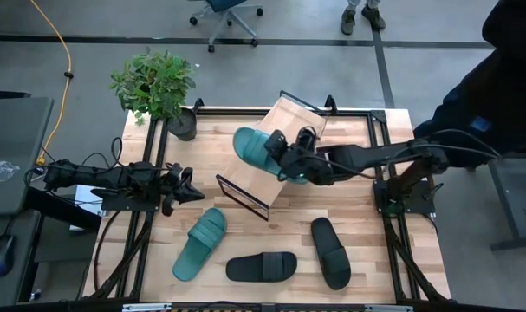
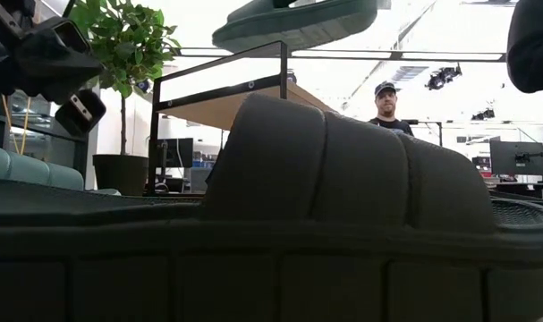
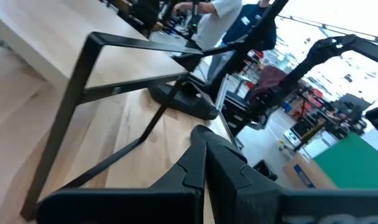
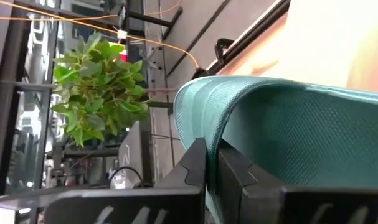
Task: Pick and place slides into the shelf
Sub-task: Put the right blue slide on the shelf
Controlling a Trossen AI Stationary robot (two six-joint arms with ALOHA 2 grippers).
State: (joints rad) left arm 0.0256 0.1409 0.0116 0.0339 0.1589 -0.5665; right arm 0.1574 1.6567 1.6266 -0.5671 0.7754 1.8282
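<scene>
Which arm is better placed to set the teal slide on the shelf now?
The right. Its tool is shut on the teal slide, held over the shelf. The left tool waits shut and empty beside the shelf's low end, with three slides on the table.

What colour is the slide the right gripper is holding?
Teal green slide in the right gripper; clearest in the high view.

Overhead light: even and soft on the tabletop [image 1: 245,147], with weak shadows.
Low view: bright ceiling glare behind; the near black slide [image 2: 343,224] is dark and blurred.
Wrist views: background overexposed, near fingers [image 3: 220,168] out of focus.
</scene>
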